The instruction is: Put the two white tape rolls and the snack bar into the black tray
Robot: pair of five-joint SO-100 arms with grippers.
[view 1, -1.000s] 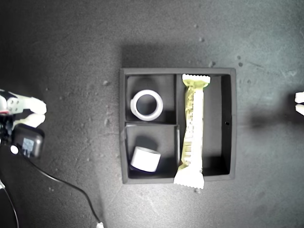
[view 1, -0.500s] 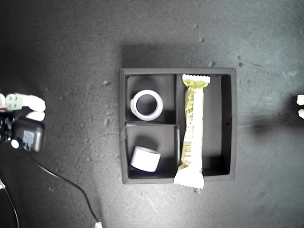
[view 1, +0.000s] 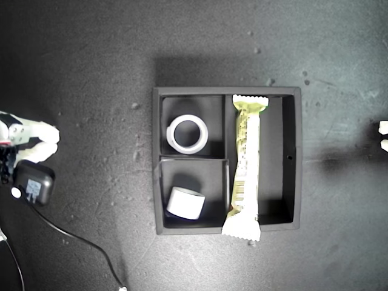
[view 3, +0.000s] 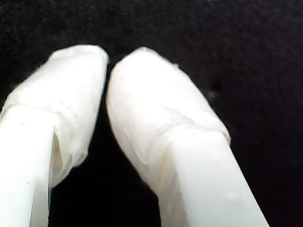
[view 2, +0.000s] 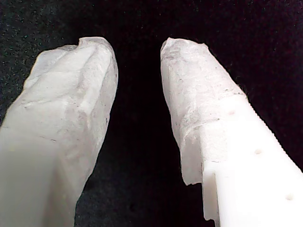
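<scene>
The square black tray (view 1: 292,159) holds two white tape rolls (view 1: 187,134) (view 1: 185,203) and one yellow-green snack bar (view 1: 245,173); my first end effector (view 2: 138,45) is open, my second end effector (view 3: 108,59) nearly closed, both empty.

My second gripper (view 3: 108,64) fills the frame, two white tape-wrapped fingers (view 3: 156,118) nearly touching at the tips, nothing between them, over a dark speckled surface (view 3: 246,56).
</scene>
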